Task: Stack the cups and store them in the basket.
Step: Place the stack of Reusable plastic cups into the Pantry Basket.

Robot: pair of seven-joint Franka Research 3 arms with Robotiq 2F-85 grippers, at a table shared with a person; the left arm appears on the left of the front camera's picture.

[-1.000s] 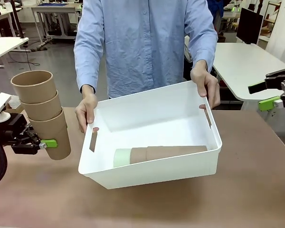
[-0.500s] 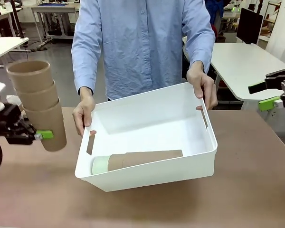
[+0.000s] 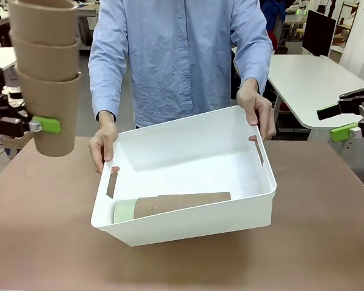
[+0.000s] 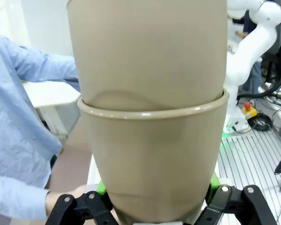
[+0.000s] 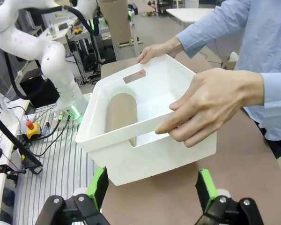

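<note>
The left gripper (image 3: 41,125) is clamped on the bottom cup of a nested brown stack (image 3: 47,73), raised left of the basket (image 3: 188,224). The right gripper (image 3: 352,118) is fully open and empty. A person's hands (image 3: 103,142) tilt the basket above the tabletop (image 3: 327,242); a second stack (image 3: 170,206) lies inside. The cups look light, rigid and smooth; grip low on the wall.

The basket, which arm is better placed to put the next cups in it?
Left. The left gripper already holds the stack of brown cups raised beside the basket; the right gripper is open, off to the side.
</note>
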